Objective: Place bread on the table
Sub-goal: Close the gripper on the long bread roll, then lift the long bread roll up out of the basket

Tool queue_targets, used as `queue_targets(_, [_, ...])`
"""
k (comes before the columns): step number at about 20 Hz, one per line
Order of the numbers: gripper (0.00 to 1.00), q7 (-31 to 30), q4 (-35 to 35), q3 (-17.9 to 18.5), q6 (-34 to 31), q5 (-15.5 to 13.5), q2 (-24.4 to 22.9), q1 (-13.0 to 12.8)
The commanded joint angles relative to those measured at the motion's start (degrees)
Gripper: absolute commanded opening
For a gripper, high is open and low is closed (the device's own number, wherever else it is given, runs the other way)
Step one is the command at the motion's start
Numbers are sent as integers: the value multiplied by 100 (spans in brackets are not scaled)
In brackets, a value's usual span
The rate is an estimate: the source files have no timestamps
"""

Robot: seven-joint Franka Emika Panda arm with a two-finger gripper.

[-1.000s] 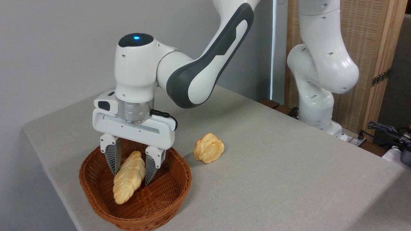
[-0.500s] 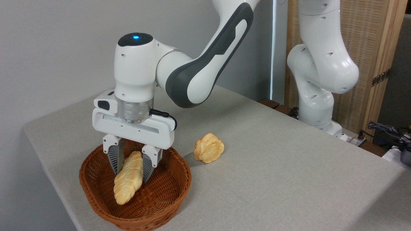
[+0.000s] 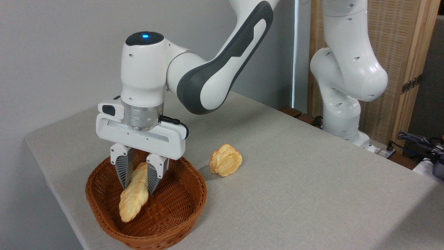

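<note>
Wicker basket [image 3: 166, 222] at near left has my hand [image 3: 137, 189] clamped on the tilted bread [image 3: 133, 199] inside it; I reckon the off-centre pinch could let it swing out over the worktop [image 3: 295, 194].

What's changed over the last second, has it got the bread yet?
Yes. The gripper has closed from a loose straddle onto the bread, pinching its upper half, and has shifted slightly up and left. The loaf has followed, though its lower end still looks inside the basket. The bun, basket and table are unchanged.
</note>
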Motion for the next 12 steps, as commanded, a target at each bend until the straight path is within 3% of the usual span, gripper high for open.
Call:
queue_targets(1, [46, 25, 65, 21, 85, 74, 25, -14])
queue_targets(12, [45, -1, 100, 74, -195, 74, -405, 12])
